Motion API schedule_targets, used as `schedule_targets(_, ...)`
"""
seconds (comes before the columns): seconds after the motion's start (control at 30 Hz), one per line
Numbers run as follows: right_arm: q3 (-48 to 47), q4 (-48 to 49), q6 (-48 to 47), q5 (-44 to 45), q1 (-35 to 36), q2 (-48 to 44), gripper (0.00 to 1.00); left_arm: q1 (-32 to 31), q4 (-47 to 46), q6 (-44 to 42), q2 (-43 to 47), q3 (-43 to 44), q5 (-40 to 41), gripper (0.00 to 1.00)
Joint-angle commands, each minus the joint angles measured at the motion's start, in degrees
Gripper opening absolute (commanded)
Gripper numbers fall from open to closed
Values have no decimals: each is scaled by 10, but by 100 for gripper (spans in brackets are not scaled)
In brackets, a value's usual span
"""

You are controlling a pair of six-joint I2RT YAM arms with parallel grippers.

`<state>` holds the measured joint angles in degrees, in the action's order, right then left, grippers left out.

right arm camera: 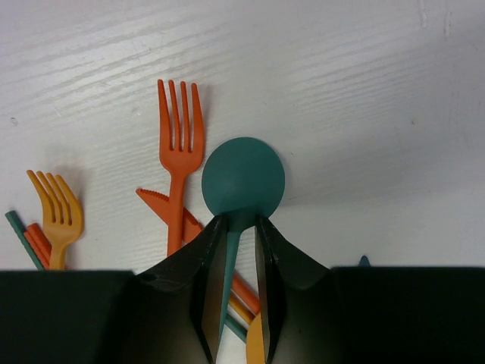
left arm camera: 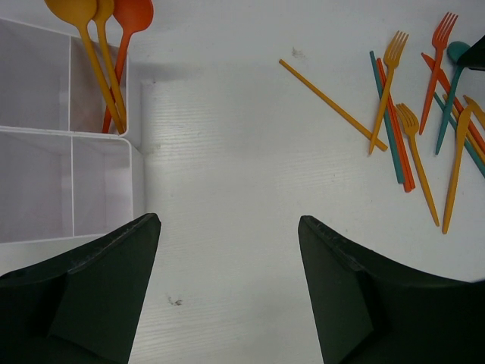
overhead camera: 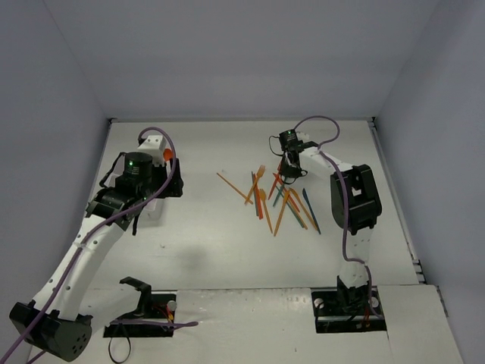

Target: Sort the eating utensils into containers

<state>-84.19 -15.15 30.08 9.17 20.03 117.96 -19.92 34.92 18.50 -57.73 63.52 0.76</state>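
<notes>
At the far edge of the utensil pile (overhead camera: 276,199), right side of the table (overhead camera: 212,250): teal spoon (right arm camera: 242,176), one item, lying flat.
- Bowl points away from the right hand (right arm camera: 237,221). The handle runs straight back between its two fingers, so the long axis and the hand's reach line up.
- Fingers stand narrow on either side of the neck, just below the bowl. Whether they pinch it firmly cannot be told.
- Neighbours: red-orange fork (right arm camera: 180,129) just beside the bowl, orange fork (right arm camera: 54,205) further off, red-orange knife (right arm camera: 155,203) passing under the hand.

Destination, judged: white compartment box (left arm camera: 135,144), well apart from the pile, on the left arm's side.
- One compartment holds two orange spoons (left arm camera: 97,64) and a red-orange spoon (left arm camera: 135,14).
- Left hand (left arm camera: 227,227): spread wide, holding nothing, hovering just beside the box.
- The right hand is much the nearer to the teal spoon, the left to the box. A carry would run leftward across the table to the spoon compartment.
</notes>
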Motion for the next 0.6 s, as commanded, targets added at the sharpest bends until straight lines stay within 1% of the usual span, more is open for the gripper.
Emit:
schedule_targets(0.0, -18, 2, 11, 4, 1, 10, 18, -3, -10, 8, -1, 2, -8, 71)
schedule_targets(0.17, -16, 5, 10, 1, 1, 11, 17, -4, -12, 6, -5, 5, -8, 71)
schedule_targets(0.23, -14, 6, 8, 0, 1, 9, 22, -4, -12, 5, -10, 7, -8, 71)
schedule_targets(0.4, -6, 7, 17, -1, 4, -4, 36, -4, -13, 7, -19, 11, -8, 71)
schedule_targets(0.47, 1, 8, 22, 2, 4, -13, 38, -4, -13, 6, -20, 13, -8, 71)
schedule_targets(0.57, 4, 11, 23, 2, 5, -14, 38, -4, -13, 4, -23, 16, -8, 71)
